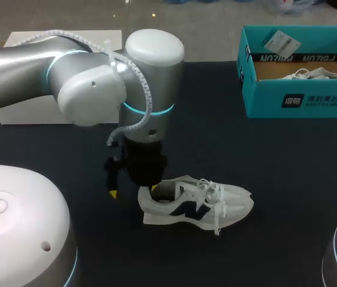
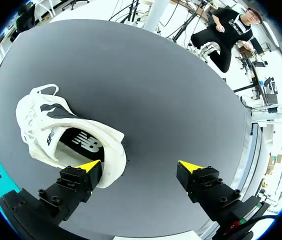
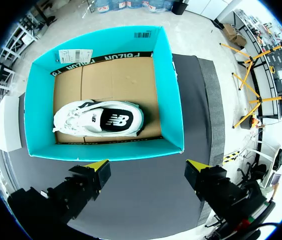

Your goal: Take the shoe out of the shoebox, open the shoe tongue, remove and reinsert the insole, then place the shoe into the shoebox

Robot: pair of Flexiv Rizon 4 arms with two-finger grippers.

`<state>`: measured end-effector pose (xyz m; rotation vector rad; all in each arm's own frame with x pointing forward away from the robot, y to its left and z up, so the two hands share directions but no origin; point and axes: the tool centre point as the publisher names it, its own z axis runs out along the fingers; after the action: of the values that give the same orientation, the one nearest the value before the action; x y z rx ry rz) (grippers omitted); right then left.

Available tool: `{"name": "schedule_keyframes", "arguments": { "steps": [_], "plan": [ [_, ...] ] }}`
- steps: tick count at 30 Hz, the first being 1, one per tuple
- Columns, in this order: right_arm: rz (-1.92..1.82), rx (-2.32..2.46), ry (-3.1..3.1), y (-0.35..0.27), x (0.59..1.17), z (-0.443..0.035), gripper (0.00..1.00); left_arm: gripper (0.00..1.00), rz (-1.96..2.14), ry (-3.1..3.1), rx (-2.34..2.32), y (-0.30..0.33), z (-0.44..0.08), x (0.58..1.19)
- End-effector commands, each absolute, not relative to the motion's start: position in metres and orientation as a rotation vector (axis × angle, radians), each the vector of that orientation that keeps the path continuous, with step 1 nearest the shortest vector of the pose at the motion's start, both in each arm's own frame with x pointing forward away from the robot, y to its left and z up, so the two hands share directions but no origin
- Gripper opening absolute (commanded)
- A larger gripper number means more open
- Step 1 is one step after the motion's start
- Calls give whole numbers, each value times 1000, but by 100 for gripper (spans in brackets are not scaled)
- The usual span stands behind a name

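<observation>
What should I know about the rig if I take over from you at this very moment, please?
Left gripper: open, holding nothing, one finger right at the heel of the shoe; I cannot tell if it touches.
Right gripper: open and empty, hanging just short of the shoebox.
Things: the shoe stands on its sole on the table, out of the box, its black insole inside. A second shoe lies in the shoebox.
Done: shoe taken out.
Left: putting the shoe back in the box. Whether the tongue and insole steps are done cannot be told from here.
</observation>
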<state>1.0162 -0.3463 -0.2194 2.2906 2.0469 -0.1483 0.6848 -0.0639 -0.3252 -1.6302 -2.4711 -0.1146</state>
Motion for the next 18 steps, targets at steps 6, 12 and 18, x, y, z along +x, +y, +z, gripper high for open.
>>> {"name": "schedule_keyframes", "arguments": {
  "steps": [6, 12, 18],
  "plan": [
    [-144, 2289, 2045, -346, 1015, -220, 100, 100, 362, -3110, -1471, -12, -317, 671],
    [-144, 2289, 2045, -346, 1015, -220, 100, 100, 362, -3110, -1471, -12, -317, 671],
    [-144, 2289, 2045, -346, 1015, -220, 100, 100, 362, -3110, -1471, -12, -317, 671]
  ]
}}
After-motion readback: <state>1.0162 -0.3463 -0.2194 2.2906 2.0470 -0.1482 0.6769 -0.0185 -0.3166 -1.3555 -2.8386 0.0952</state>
